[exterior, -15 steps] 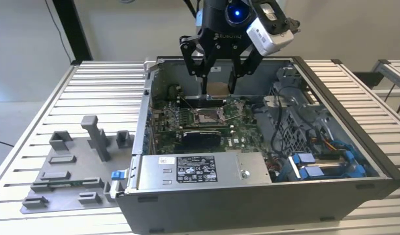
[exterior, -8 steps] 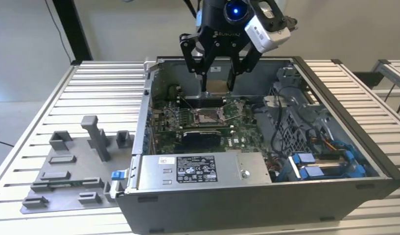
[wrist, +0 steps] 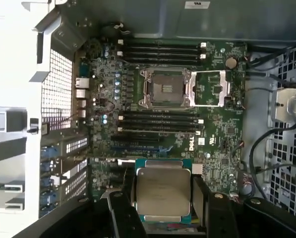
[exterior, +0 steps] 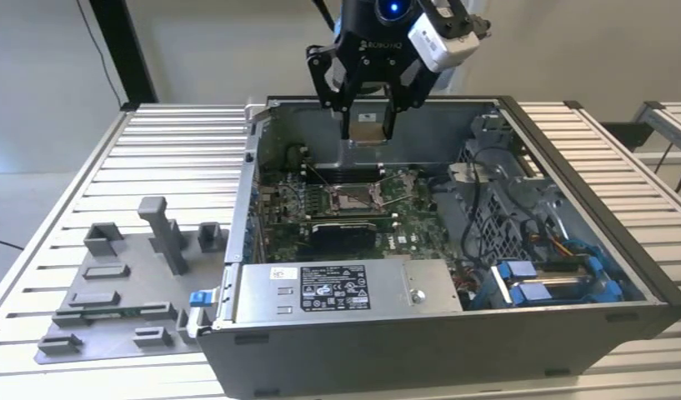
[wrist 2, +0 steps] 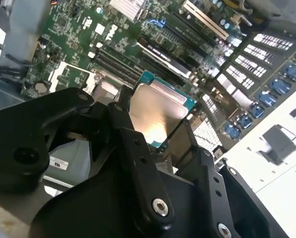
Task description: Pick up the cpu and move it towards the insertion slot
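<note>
- The gripper [exterior: 369, 125] hangs above the far part of the open computer case [exterior: 607, 242], its black fingers [wrist: 119, 213] pinched on the two opposite edges of the cpu [wrist: 162, 191].
- The chip is clear of the board, held in the air with its silvery top facing the wrist cameras; in the second wrist view it [wrist 2: 157, 111] shows a teal rim at its free edge.
- In the exterior view the chip [exterior: 368, 117] sits between the finger ends, in front of the case's far wall.
- The insertion slot [wrist: 166, 88] lies open on the green circuit board [wrist: 222, 134], with its tan-grey pin field bare and its metal frame [wrist: 209, 88] swung to one side.
- In the exterior view the socket [exterior: 352, 197] is below the gripper and a little nearer, well apart from the held chip.
- On the exterior view's left, a grey fixture plate [exterior: 112, 304] with upright blocks lies on the slatted table [exterior: 173, 158] beside the case.
</note>
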Controlling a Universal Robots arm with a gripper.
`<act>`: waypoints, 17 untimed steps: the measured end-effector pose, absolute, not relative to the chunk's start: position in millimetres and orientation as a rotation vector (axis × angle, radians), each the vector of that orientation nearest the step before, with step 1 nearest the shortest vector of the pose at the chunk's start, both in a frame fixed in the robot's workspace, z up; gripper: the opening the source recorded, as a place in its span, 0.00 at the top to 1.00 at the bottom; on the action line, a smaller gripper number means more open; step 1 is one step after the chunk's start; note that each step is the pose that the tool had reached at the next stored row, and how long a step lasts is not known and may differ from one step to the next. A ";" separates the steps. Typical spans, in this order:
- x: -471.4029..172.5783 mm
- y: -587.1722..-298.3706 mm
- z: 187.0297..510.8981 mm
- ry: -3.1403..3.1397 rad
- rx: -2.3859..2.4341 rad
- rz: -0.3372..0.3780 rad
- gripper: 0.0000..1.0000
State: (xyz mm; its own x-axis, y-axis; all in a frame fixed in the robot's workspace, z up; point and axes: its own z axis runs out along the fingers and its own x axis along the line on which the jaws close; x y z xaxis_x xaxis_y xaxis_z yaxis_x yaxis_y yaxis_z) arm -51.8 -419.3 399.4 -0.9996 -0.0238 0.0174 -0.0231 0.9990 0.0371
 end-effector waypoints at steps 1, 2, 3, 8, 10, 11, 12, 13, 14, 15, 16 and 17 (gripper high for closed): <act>-51.5 -415.3 399.1 -3.123 0.037 -0.058 1.00; -51.1 -411.7 398.9 -3.123 0.037 -0.058 1.00; -50.8 -408.2 398.7 -3.123 0.037 -0.058 1.00; -48.6 -390.8 397.4 -3.123 0.037 -0.058 1.00; -47.4 -384.3 396.9 -3.123 0.037 -0.058 1.00; -46.6 -380.8 396.7 -3.123 0.037 -0.058 1.00; -45.9 -377.5 396.5 -3.123 0.037 -0.058 1.00; -45.1 -374.2 396.2 -3.123 0.037 -0.058 1.00; -44.3 -370.9 396.0 -3.123 0.037 -0.058 1.00; -43.5 -367.6 395.7 -3.123 0.037 -0.058 1.00; -42.7 -364.2 395.4 -3.123 0.037 -0.058 1.00; -42.1 -360.7 395.1 -3.123 0.037 -0.058 1.00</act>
State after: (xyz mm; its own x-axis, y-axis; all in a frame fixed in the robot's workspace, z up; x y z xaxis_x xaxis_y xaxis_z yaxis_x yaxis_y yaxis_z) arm -42.1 -360.7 395.1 -0.9996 -0.0238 0.0174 -0.0231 0.9990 0.0372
